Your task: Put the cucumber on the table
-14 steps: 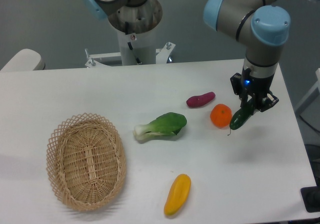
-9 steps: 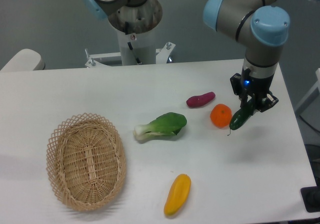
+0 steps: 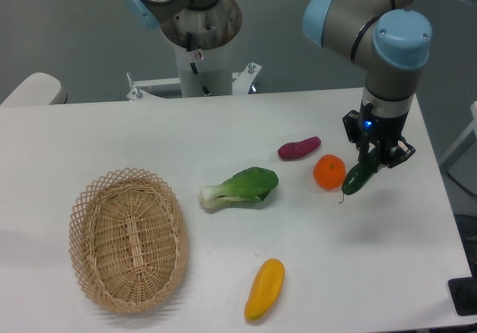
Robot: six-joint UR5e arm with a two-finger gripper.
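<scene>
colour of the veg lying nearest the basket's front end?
Yellow: the oblong vegetable, clearest in the fixed camera view.

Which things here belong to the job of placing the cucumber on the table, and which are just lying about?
Job: cucumber, held off the surface in the pincer; table.

Lying about: basket, bok choy, orange, purple sweet potato, yellow vegetable.
</scene>
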